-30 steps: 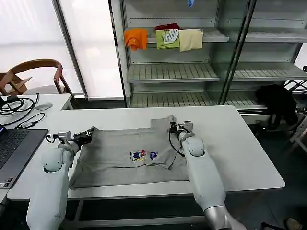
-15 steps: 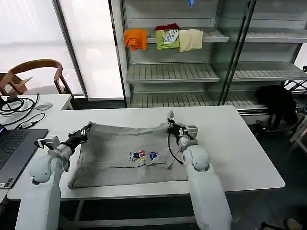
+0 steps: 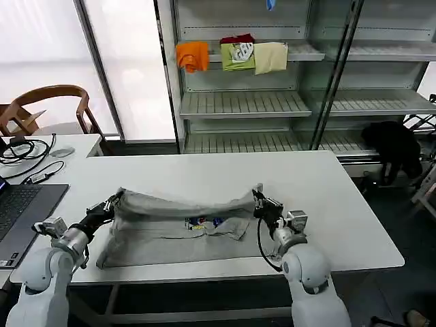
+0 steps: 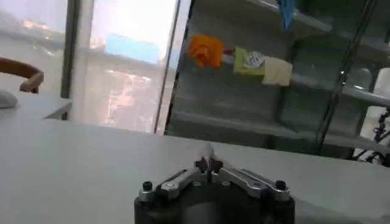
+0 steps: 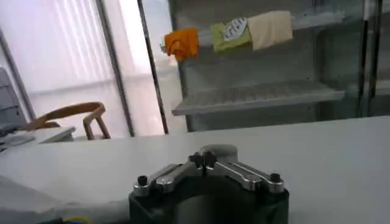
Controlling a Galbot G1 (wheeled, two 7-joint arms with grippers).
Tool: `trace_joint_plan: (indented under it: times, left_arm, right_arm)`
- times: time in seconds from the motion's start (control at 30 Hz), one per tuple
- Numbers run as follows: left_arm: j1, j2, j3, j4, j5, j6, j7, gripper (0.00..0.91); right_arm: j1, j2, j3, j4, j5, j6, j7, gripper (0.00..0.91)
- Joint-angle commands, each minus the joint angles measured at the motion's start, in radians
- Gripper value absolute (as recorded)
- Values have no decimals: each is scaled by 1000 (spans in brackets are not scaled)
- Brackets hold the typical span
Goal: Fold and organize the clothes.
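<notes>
I have my left gripper (image 3: 113, 202) pinched shut on one far corner of the grey shirt (image 3: 178, 228), and my right gripper (image 3: 259, 200) pinched shut on the other far corner. In each wrist view the two fingers meet at the tips with a bit of cloth between them.

The held edge hangs in the air between my two grippers and sags a little in the middle. It runs side to side, the long way. The rest of the shirt lies flat on the white table (image 3: 340, 204), close to me, with its small colour logo (image 3: 204, 221) just under the lifted edge. So the near hem is toward me from both grippers — I think that is where the lifted edge must go. Both arms look about equally close to it, so I would bring them down together.

Far back, the shelf rack (image 3: 245, 102) holds three folded things in a row — orange (image 3: 193, 54), green (image 3: 237, 54) and cream (image 3: 271, 56).
</notes>
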Motion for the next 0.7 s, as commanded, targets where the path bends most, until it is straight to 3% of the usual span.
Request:
trace_joint_plan:
  times: [0.03, 0.2, 0.23, 0.4, 0.43, 0.5, 0.53, 0.7]
  left_arm:
    - [120, 4, -20, -78, -11, -5, 39, 10]
    - [153, -8, -20, -76, 52, -27, 55, 10]
    - [157, -10, -20, -75, 63, -27, 55, 20]
    - [177, -24, -22, -80, 152, -33, 46, 20]
    - [182, -26, -22, -83, 177, -32, 35, 71]
    - [196, -31, -27, -95, 216, -30, 19, 554]
    - [203, -32, -29, -108, 228, -23, 3, 907]
    - [237, -47, -44, -154, 289, -22, -46, 907]
  right_arm:
    - [-135, -45, 7, 113, -22, -14, -8, 0]
    - [-155, -44, 5, 95, -61, -3, -20, 0]
    - [-157, -44, 5, 92, -65, -2, -20, 877]
    - [-165, -40, 6, 64, -108, 2, 2, 907]
    - [-166, -39, 7, 56, -127, 3, 14, 907]
    - [-167, -38, 10, 39, -150, 1, 39, 907]
    - [-167, -39, 17, 23, -155, 2, 57, 907]
    - [-164, -60, 34, -3, -169, 15, 97, 907]
